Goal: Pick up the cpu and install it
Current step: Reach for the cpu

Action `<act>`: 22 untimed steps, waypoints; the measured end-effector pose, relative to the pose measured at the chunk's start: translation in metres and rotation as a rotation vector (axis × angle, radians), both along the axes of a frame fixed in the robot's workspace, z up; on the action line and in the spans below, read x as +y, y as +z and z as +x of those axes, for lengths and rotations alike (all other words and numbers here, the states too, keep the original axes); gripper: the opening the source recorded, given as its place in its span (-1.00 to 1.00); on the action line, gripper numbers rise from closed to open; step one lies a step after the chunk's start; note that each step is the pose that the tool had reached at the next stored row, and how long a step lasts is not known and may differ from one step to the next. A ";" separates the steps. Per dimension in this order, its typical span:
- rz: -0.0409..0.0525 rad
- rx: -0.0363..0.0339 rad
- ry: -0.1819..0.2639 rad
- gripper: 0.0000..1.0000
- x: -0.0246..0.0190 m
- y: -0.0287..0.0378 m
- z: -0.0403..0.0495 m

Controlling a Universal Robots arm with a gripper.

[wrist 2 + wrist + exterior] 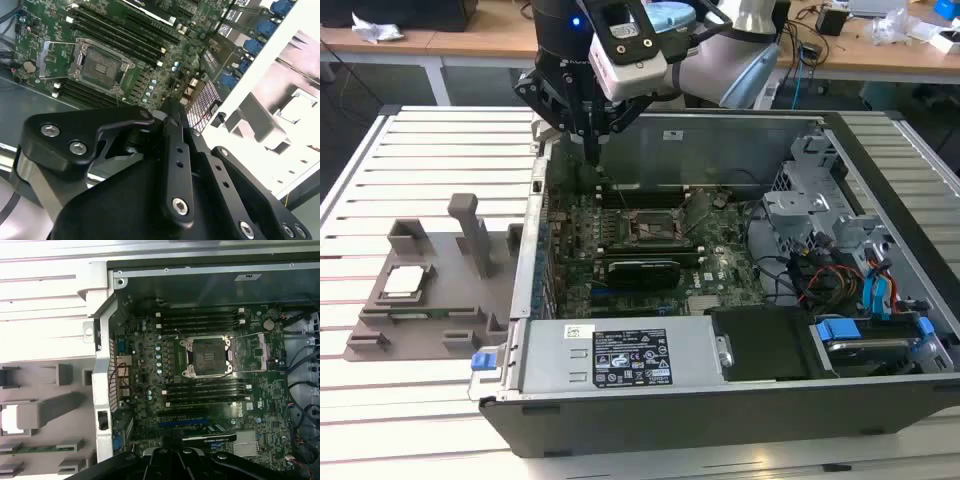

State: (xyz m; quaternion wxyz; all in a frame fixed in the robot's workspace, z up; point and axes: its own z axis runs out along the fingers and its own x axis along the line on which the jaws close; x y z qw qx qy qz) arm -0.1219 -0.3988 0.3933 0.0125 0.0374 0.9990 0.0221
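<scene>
The cpu [402, 283], a small silvery square chip, lies flat in a recess of the grey fixture [450, 300] at the exterior view's left, outside the computer case. My gripper [592, 152] hangs over the far left corner of the open case, well away from the cpu. Its fingers [172, 112] are shut with nothing between them. The dark square socket [655, 228] sits on the green motherboard, open and bare, in both wrist views [100, 66] [206, 356], below and beside the gripper.
The open computer case [720, 405] lies on a white slatted table [380, 400]. Its power supply [620, 357] sits at the near side, and drive bays with blue cables [860, 290] are at the exterior view's right. Memory slots [200, 322] flank the socket. The fixture has upright posts [475, 230].
</scene>
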 end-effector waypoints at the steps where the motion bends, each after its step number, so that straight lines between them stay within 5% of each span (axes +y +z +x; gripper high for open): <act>1: 0.0000 0.0000 0.000 -0.79 0.0000 0.0000 -0.0001; 22: 0.0000 0.0000 0.000 -0.79 0.0000 0.0000 -0.0372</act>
